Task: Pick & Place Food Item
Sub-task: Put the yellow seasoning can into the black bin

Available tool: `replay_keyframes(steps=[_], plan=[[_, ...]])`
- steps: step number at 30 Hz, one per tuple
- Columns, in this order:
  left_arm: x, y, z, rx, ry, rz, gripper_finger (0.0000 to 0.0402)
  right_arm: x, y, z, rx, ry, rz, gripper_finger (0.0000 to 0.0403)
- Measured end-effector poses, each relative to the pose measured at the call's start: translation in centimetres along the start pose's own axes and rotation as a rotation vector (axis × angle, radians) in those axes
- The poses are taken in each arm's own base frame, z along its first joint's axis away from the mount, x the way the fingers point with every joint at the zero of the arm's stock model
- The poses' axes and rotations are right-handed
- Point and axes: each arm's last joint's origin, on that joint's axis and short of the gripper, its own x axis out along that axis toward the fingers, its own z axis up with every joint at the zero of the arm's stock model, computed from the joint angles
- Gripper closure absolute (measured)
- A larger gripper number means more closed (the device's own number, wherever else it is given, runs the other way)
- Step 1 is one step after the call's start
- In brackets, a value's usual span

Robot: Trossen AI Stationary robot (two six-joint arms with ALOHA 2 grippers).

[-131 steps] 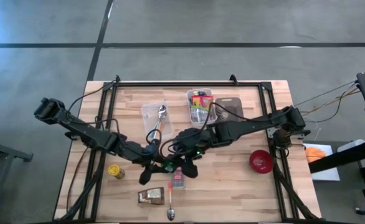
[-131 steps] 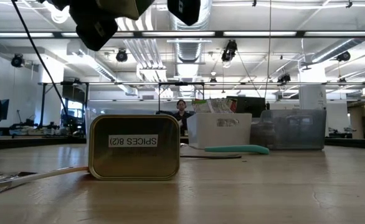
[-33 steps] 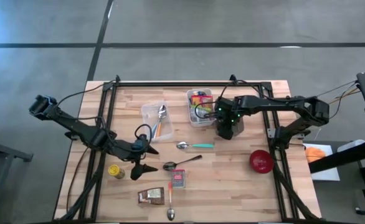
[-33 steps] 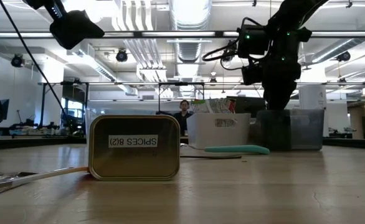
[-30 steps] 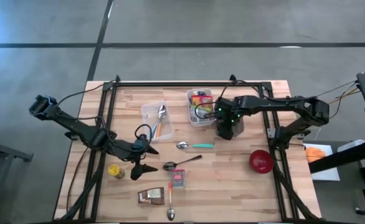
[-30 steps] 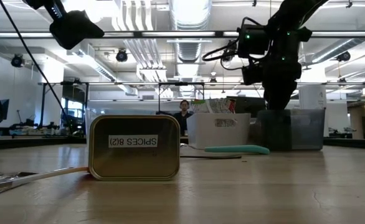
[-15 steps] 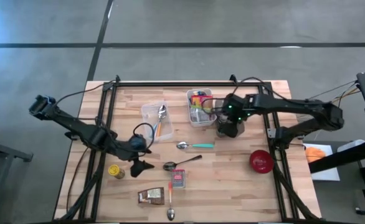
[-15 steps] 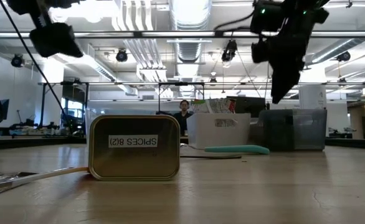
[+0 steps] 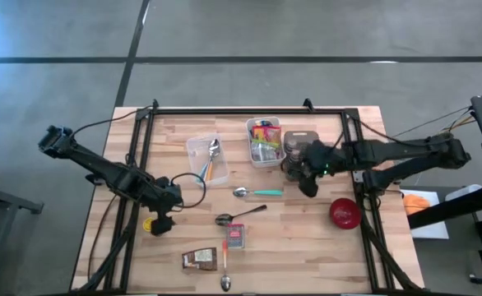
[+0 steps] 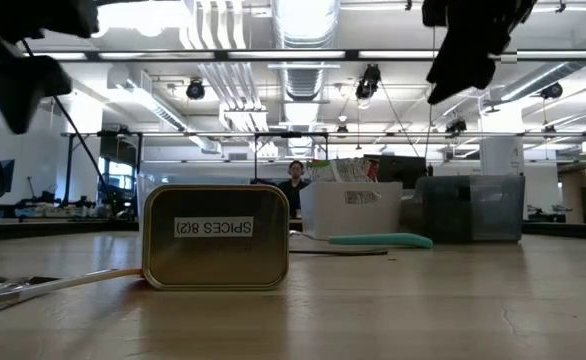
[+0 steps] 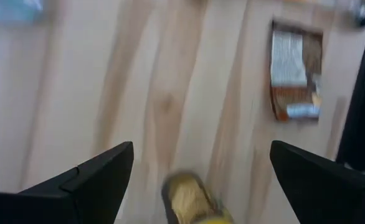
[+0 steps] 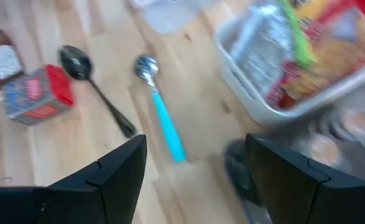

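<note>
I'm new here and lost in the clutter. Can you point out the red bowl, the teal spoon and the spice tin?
Red bowl [image 9: 345, 213], high view, on its inside.
Teal spoon [image 9: 265, 192], high view, on the teal handle.
Spice tin [image 10: 215, 237], low view, on its labelled face.

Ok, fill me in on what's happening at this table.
Neither arm holds anything. The left gripper is open above a small yellow item near the table's left side, with a brown snack packet close by. The right gripper hangs open and empty beside the bin of packaged food, to the right of the teal-handled spoon.
</note>
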Motion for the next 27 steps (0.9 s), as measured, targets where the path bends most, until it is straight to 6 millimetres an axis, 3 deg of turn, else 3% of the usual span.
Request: replay_keyframes(steps=[5, 11, 16, 27], plan=[[0.0, 0.0, -0.6, -0.055, 0.105, -0.034, 0.002, 1.4, 3.2, -0.8, -0.097, -0.035, 0.002, 0.0133], [0.7, -0.5, -0.7, -0.074, 0.128, -0.017, 0.0024, 4.6, 5.8, -1.9, -0.13, -0.02, -0.039, 0.0133], [2.8, -2.5, 0.1, -0.03, 0.137, -0.052, 0.0059, 6.8, 7.5, -2.1, -0.098, -0.054, 0.001, 0.0133], [5.2, -7.7, 3.3, 0.017, 0.188, -0.042, 0.0156, 7.7, 9.7, -2.8, -0.096, -0.093, 0.079, 0.0133]])
